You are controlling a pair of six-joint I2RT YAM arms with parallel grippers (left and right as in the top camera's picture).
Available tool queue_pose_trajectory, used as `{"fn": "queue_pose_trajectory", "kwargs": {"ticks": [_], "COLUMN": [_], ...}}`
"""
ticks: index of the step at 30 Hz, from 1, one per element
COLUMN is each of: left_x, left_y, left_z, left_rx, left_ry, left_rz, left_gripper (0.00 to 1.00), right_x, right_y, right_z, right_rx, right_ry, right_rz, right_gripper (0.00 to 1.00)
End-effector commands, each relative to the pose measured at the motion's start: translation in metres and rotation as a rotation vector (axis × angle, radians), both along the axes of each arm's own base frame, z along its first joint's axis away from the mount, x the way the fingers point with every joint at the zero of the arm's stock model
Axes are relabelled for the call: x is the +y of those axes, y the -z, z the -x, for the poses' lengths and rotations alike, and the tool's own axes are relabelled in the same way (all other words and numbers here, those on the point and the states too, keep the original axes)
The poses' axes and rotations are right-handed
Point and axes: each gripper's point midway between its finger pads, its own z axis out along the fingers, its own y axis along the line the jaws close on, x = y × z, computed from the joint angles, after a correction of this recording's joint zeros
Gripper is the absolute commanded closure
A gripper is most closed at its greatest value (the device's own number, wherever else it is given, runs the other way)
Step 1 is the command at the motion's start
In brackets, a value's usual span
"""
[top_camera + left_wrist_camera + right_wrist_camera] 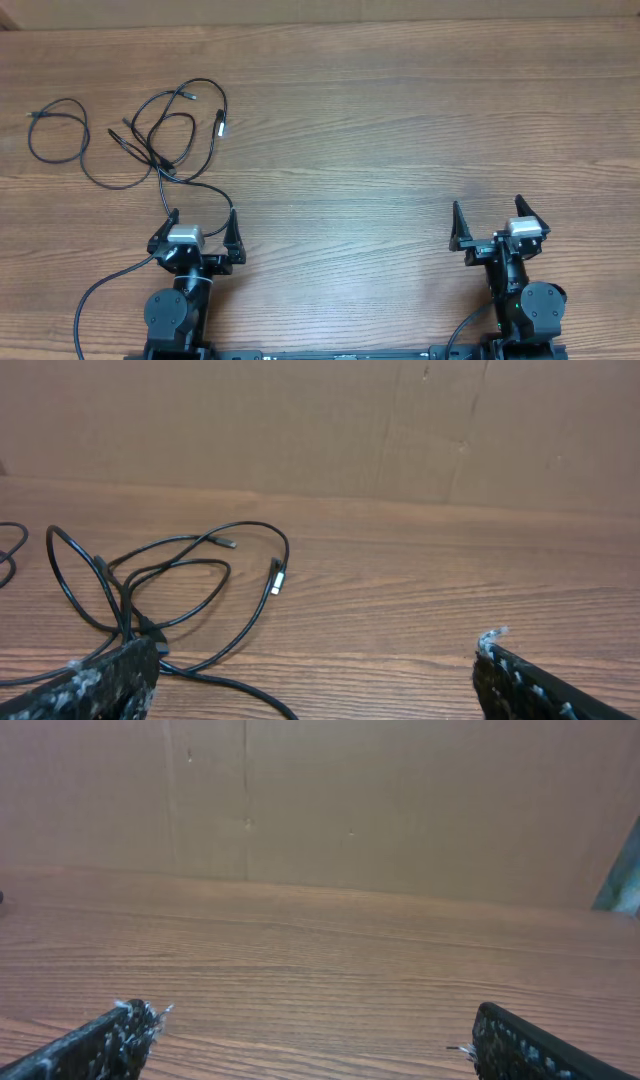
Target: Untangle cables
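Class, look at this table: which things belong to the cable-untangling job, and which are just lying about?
Job in hand:
- tangled cables
- left claw, open
- right claw, open

Just there:
- table
- cardboard wall behind it

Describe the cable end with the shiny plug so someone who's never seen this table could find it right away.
On the wooden table, find the black cables tangled ahead of the left gripper. At the tangle's right edge one cord arcs over and ends in the shiny plug, the largest, brightest silvery tip; the other tips are smaller and duller.
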Motion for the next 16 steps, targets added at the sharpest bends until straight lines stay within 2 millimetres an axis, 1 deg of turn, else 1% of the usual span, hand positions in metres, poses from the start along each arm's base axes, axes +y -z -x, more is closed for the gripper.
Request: {"fn": "queue_pose_trajectory", "kwargs": {"ticks": [1, 16], "left_x": [-0.0003, -0.0003], "left_y": [-0.0012, -0.0012], "left_z": [0.0003, 0.0003], "left_rx": [-0.009, -0.009], "left_ry": [0.005, 0.005], "left_rz": [-0.010, -0.010], "left_gripper": [0.01, 0.01], "right_x": [-0.0017, -0.0017], "right_y": [0.0019, 0.0019], "right_z": [-0.0002, -0.0002], "right_rx": [-0.003, -0.003], "right_ry": [0.007, 0.007], "right_rz": [0.000, 0.000], "right_gripper": [0.00, 0.00]}}
